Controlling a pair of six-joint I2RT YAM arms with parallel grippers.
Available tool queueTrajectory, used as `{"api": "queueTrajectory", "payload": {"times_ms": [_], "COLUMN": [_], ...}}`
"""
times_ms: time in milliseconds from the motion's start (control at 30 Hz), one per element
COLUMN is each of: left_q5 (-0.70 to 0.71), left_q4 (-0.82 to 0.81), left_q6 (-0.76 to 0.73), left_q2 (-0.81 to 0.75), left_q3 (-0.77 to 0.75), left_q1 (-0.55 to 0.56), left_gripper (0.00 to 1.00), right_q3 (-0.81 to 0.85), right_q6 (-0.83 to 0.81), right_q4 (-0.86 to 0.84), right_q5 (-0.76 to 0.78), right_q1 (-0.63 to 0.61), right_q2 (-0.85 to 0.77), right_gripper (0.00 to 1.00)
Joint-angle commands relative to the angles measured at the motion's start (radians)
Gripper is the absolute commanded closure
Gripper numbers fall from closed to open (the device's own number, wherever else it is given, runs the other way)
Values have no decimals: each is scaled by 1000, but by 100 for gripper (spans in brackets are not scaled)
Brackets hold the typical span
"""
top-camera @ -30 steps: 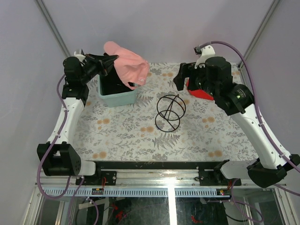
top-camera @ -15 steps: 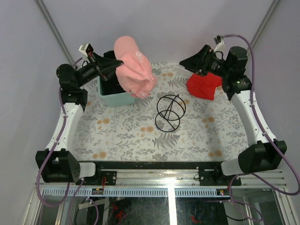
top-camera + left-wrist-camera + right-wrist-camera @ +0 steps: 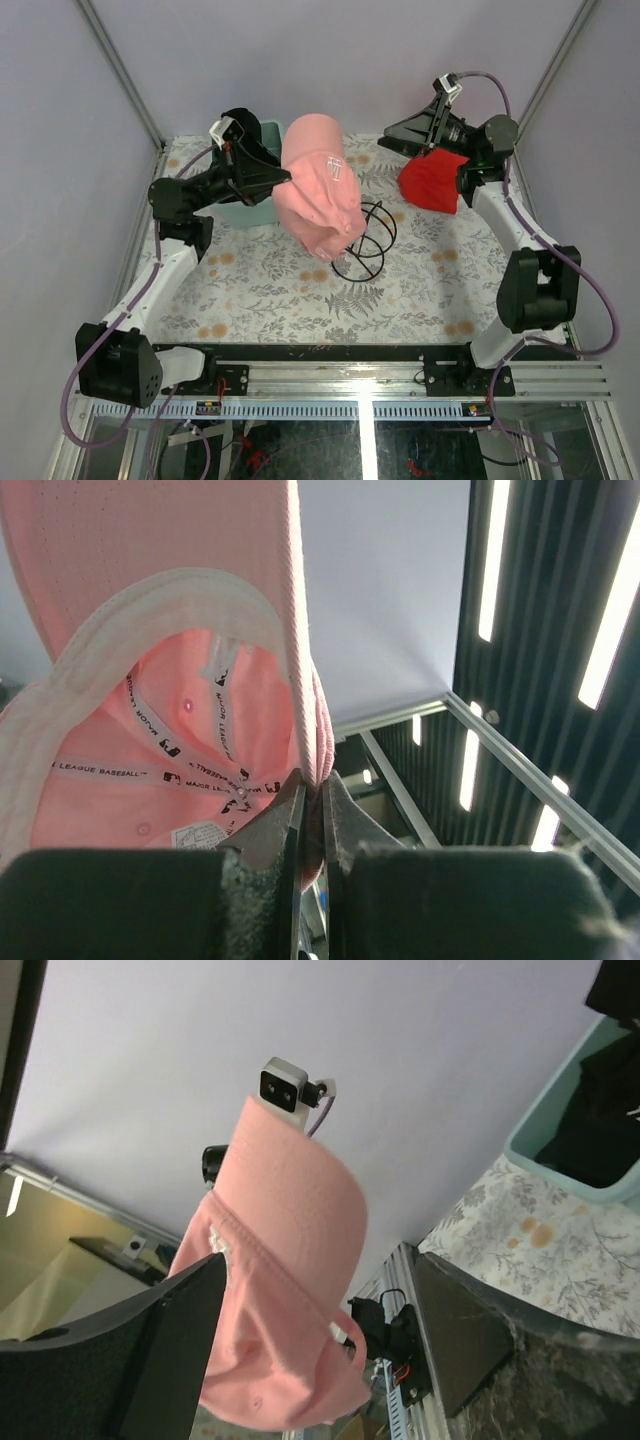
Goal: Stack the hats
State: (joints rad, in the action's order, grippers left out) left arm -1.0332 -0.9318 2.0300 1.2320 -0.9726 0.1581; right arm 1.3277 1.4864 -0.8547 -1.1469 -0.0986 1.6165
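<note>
Probably very light: light pink fabric baseball cap point(image 3: 318, 195), soft and floppy in the crown, stiffer along the curved brim, neither fragile nor slippery. Best taken by a thin pinch on the rim or brim edge, as here. Hangs in the air over the floral-patterned tabletop point(image 3: 280, 295), between the mint-green plastic tub point(image 3: 268, 128) and the black wire-frame stand point(image 3: 368, 250), lower part overlapping the stand from above; touching it or clear of it, cannot tell. Left tool point(image 3: 312, 798) all but shut, jaws pinching the cap's rim seam, inside of the cap turned toward the wrist camera. Left arm stretched up and rightward from its base. Right tool point(image 3: 392, 138) wide open, holding nothing, raised at the far right by the bright red cloth point(image 3: 432, 185), pointed toward the cap, well apart from it. Dark caps point(image 3: 600, 1130) lying in the tub
</note>
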Motion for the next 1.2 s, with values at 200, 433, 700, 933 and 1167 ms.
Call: {"api": "queueTrajectory", "payload": {"times_ms": [200, 433, 700, 933, 1167], "left_q5": [93, 11, -47, -84, -107], "left_q4": [47, 478, 602, 626, 619], "left_q6": [51, -96, -115, -115, -113], "left_q2": [-56, -129, -102, -92, -56], "left_q3": [-27, -112, -199, -198, -222], "left_q1": [193, 196, 196, 195, 174], "left_gripper": [100, 100, 100, 100, 100], "right_q3": [158, 329, 307, 304, 211], "right_q6": [229, 418, 467, 494, 528], "right_q4": [-453, -712, -776, -805, -846], "right_q5": [-130, -193, -253, -281, -307], "right_q1": [-60, -35, -108, -170, -187], "right_q2": [180, 298, 291, 287, 233], "right_gripper": [19, 20, 20, 20, 52]}}
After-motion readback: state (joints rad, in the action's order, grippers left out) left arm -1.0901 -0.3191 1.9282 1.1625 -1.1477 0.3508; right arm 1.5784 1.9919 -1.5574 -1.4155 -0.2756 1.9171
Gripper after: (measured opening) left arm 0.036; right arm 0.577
